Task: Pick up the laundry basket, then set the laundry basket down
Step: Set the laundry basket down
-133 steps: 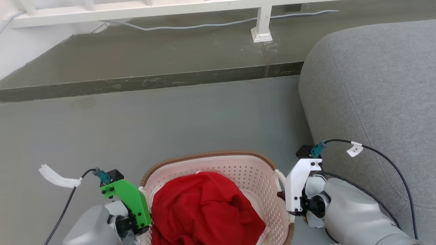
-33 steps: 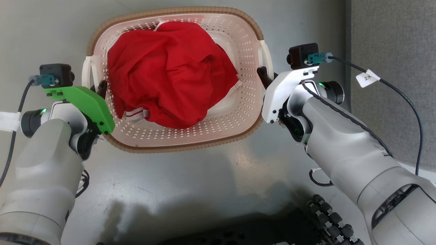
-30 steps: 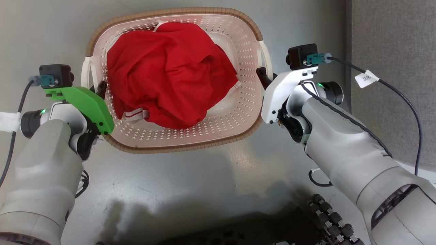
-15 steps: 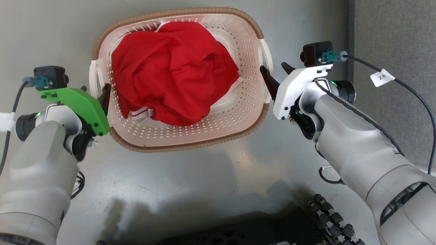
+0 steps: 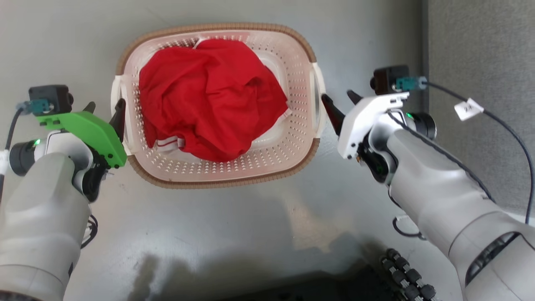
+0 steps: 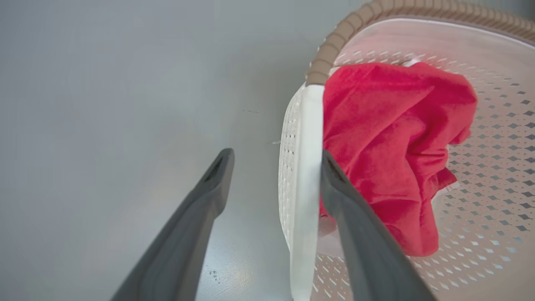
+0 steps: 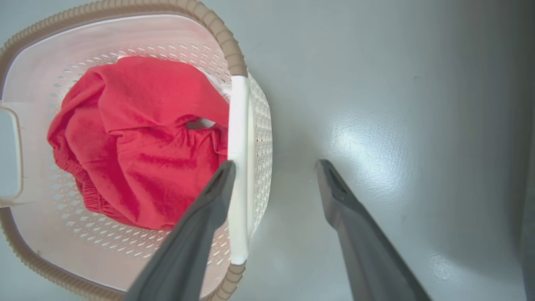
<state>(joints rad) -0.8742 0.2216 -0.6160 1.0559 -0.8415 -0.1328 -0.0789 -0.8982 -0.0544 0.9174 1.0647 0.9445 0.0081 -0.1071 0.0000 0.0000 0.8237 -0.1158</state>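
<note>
Released since earlier, the left pincer (image 5: 105,106) and the right pincer (image 5: 337,97) now stand with fingers apart, where each was then clamped on a side handle. The laundry basket (image 5: 217,184) sits flat on the grey floor (image 5: 234,234), in the middle of the head view, with a crumpled red cloth (image 5: 213,96) heaped inside it.

The left pincer is spread wide and holds nothing. The white left handle (image 6: 307,146) runs between its two fingers, close against the inner one, which reaches into the basket beside the cloth. The right pincer is likewise spread and empty. It straddles the right handle (image 7: 238,125), with its inner finger close to the bar and its outer finger over bare floor. A grey upholstered seat (image 5: 480,62) lies to the robot's right, apart from the basket.

The basket appears already set down, so the step in hand seems to be clearing the arms away. Doing that well likely means keeping the fingers wide and drawing each pincer back along its own line. A matched pace should help, so that no inner finger hooks a handle, snags the cloth, or drags the basket.
</note>
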